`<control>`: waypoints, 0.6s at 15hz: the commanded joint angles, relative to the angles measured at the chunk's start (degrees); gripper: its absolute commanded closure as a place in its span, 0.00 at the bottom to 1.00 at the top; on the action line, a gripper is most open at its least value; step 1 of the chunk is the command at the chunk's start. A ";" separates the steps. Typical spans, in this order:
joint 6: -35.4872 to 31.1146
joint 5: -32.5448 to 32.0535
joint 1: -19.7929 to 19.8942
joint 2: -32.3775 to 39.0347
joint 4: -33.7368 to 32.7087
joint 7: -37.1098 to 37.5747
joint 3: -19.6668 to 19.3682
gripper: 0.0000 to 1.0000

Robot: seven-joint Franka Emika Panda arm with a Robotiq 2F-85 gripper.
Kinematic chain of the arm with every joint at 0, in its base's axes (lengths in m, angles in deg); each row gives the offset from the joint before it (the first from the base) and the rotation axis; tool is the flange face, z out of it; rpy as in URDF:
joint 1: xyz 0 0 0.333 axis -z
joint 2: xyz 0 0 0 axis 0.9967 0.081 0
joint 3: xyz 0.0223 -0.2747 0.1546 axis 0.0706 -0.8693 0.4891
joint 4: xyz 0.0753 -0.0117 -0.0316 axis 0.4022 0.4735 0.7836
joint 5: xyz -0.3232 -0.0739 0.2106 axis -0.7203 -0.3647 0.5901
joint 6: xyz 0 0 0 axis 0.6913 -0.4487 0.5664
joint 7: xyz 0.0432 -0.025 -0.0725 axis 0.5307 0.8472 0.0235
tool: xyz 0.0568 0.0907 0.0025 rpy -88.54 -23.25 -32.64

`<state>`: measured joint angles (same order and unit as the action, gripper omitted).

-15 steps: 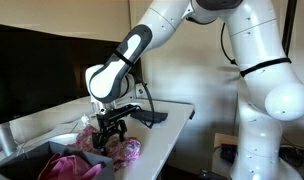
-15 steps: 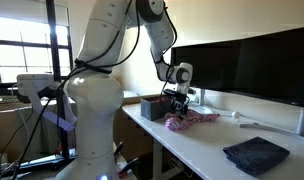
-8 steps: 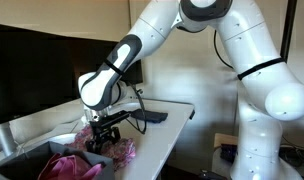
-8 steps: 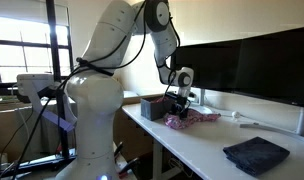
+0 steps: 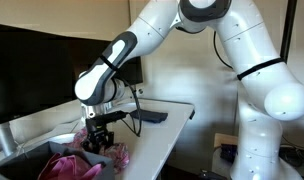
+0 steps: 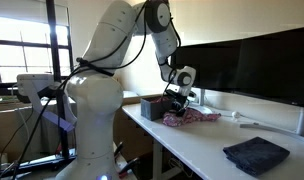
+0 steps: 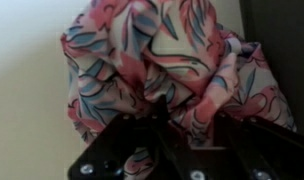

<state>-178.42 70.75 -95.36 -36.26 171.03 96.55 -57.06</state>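
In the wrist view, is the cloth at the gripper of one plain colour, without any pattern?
No, the cloth at the gripper is pink with a printed pattern of blue, white and red leaves.

I'm working in what looks like an office: a long white desk (image 6: pixel 195 148) carries wide black computer monitors (image 6: pixel 257 60), with a tall paned window (image 6: pixel 20 58) behind.

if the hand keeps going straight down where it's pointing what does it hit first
The pink flowered cloth; the hand is down among its folds. Under it is likely the white table, though depth is unclear.
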 commanded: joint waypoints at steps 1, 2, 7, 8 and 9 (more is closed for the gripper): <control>-0.37 6.00 2.00 0.57 -0.18 -4.15 1.73 0.88; -0.33 7.13 2.18 0.12 0.03 -4.72 1.80 0.88; 0.41 8.90 2.62 -3.69 1.90 -5.26 1.36 0.88; 0.41 8.38 2.33 -4.87 2.38 -4.44 1.10 0.88; 0.53 7.93 2.11 -5.64 2.52 -3.90 0.93 0.88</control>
<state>-178.42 77.51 -93.87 -37.48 171.05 93.34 -56.47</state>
